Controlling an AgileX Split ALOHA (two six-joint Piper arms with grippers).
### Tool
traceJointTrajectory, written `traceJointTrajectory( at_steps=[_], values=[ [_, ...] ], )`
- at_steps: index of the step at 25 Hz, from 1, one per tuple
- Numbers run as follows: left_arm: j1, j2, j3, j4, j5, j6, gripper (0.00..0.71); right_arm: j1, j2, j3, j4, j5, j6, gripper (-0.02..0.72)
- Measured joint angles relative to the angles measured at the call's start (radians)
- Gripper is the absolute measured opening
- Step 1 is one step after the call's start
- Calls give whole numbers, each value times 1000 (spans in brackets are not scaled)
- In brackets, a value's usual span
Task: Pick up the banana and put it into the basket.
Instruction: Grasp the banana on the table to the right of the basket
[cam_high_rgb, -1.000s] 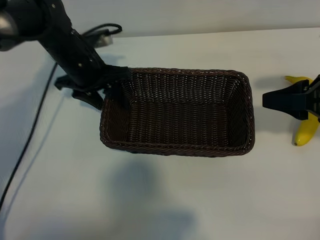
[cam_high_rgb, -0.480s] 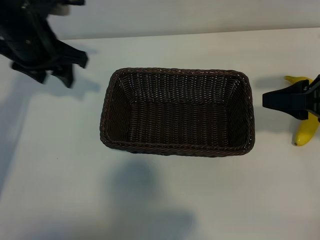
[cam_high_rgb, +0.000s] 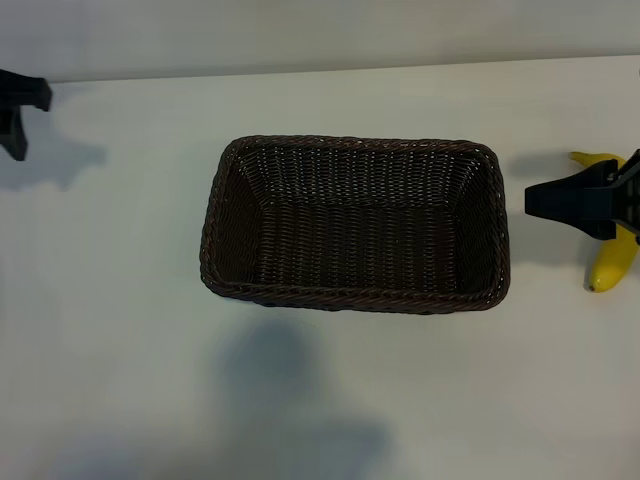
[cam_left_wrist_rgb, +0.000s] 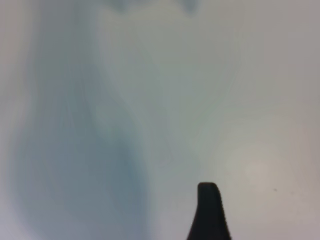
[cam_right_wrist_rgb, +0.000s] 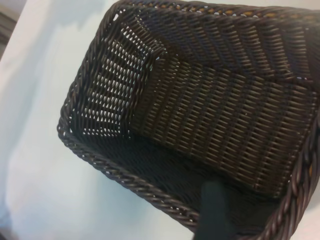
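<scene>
The dark brown wicker basket (cam_high_rgb: 352, 144) stands in the middle of the white table, with nothing inside it. The yellow banana (cam_high_rgb: 612, 263) lies on the table at the far right, right of the basket. Its middle is hidden under my right gripper (cam_high_rgb: 535, 200), which hovers there pointing at the basket, open and holding nothing. The right wrist view looks down into the basket (cam_right_wrist_rgb: 116, 173) past one dark finger (cam_right_wrist_rgb: 215, 210); the banana does not show there. My left gripper (cam_high_rgb: 18, 108) is at the far left edge, open over bare table, with one finger (cam_left_wrist_rgb: 208, 212) showing.
The white table (cam_high_rgb: 130, 350) runs all round the basket. A soft shadow lies on it in front of the basket. A pale wall lines the back edge.
My left arm has drawn back from the basket's left end to the far left edge of the view, now mostly out of frame. The right gripper, basket and banana have not moved.
</scene>
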Motion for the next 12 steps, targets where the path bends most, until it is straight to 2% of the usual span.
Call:
traceJointTrajectory(
  at_steps=[3,10,12],
  values=[
    [2,0,0,-7,0,7,562,0,0,0,0,2,0,522],
    [-110,-82,23,0,0,7,562,0,0,0,0,8,0,522],
    [-117,-143,63,1,0,7,562,0,0,0,0,8,0,522]
  ],
)
